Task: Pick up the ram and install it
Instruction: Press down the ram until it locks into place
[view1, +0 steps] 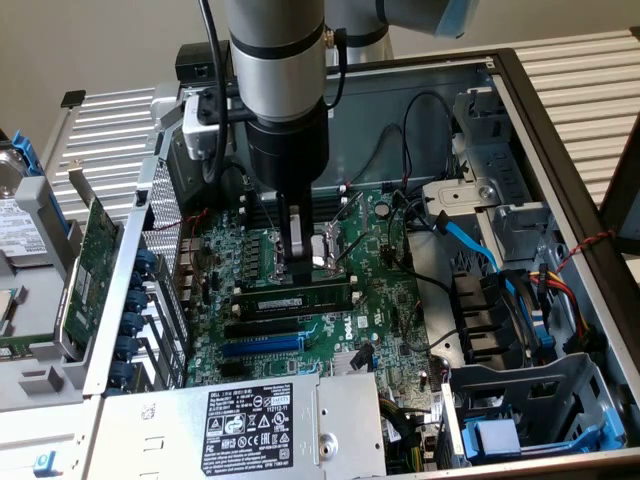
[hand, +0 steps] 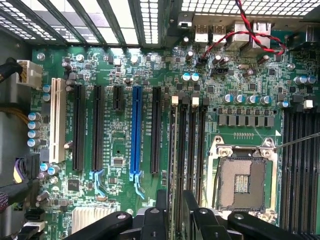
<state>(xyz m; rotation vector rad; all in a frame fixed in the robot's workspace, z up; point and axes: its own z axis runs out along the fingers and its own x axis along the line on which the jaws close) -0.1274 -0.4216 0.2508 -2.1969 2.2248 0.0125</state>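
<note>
So the fingers (view1: 296, 248) are slightly open around the ram (view1: 300, 298), straddling its top edge roughly at mid-length. The ram is standing upright on its long edge, lining up with the memory slot farthest from the CPU socket (view1: 332, 250), on the side facing the black expansion slots. Can't tell if it's sitting all the way down in the slot or just resting in it.

The wrist view is looking straight down past the fingers (hand: 161, 217). The ram (hand: 175, 165) is showing edge-on as a thin strip running out from between them, along the memory slot closest to the expansion slots. That angle is also giving a clean look at the open CPU socket (hand: 242, 180), the blue slot (hand: 135, 132), the white slot (hand: 57, 120) and a red-and-black twisted wire (hand: 250, 35) looping near the rear ports.

The exterior view is giving the bigger picture. The arm (view1: 275, 60) is hanging vertical over the open case (view1: 556, 155). The power supply (view1: 240, 425) with its label is sitting along the near edge, and a blue cable (view1: 468, 243) is curving past the drive bay. The wider green expansion card (view1: 95, 255) is leaning outside the case on the exterior view's left.
</note>
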